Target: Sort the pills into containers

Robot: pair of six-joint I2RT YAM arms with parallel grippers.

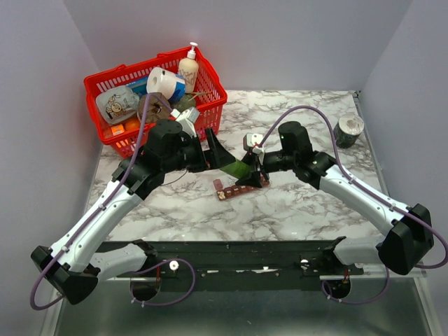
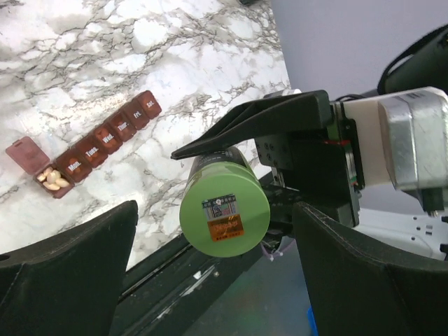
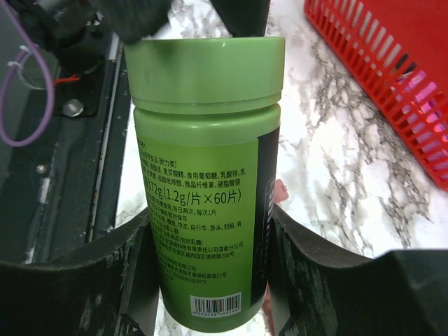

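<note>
- Left arm comes in from the lower left of the top view. The left gripper (image 1: 215, 152) is about level and aimed right, jaws spread as wide as they go, holding nothing.
- Right arm reaches in from the lower right. The right gripper (image 3: 210, 217) is clamped on the base half of a green bottle (image 3: 203, 140), holding it up off the table (image 1: 315, 203).
- Bottle is roughly level, long axis along the line between the two grippers. Its cap (image 2: 224, 210) faces the left one and shows between that one's open fingers (image 2: 70, 273). Can't tell if they touch.
- Strip (image 2: 105, 136) lies flat on the marble, mid-frame in the top view just below the grippers, long axis running lower left to upper right.
- It's dark red-brown, a row of day-labelled boxes. The lower-left end lid (image 2: 24, 154) is flipped open with pale pills (image 2: 53, 178) inside, the rest shut.
</note>
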